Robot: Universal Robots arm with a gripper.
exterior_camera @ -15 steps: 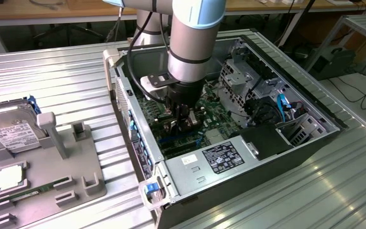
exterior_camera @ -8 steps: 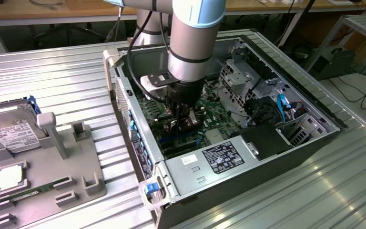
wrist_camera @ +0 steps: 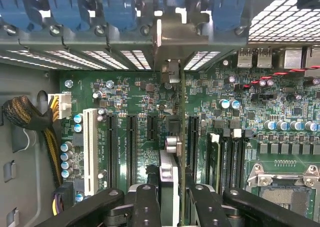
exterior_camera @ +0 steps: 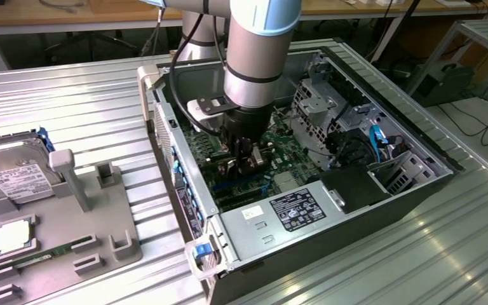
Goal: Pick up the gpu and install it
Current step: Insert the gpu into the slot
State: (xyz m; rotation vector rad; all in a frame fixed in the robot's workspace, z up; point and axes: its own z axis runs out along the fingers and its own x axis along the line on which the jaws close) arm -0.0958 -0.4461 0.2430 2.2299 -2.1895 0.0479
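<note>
Inside the computer case [exterior_camera: 253, 235], the end effector [wrist_camera: 175, 194] grasps the gpu [wrist_camera: 169, 172] edge-on over the expansion slots [wrist_camera: 131, 142]; good seating likely requires an upright card, bracket aligned rearward, and even pressure.

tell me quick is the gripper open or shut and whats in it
Gripper: closed, holding the gpu.

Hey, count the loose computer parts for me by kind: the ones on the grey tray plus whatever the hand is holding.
hard drive: 1, on the grey tray
square chip: 1, on the tray
green memory stick: 1, on the tray
gpu: 1, held in the hand
Total: 4
</note>
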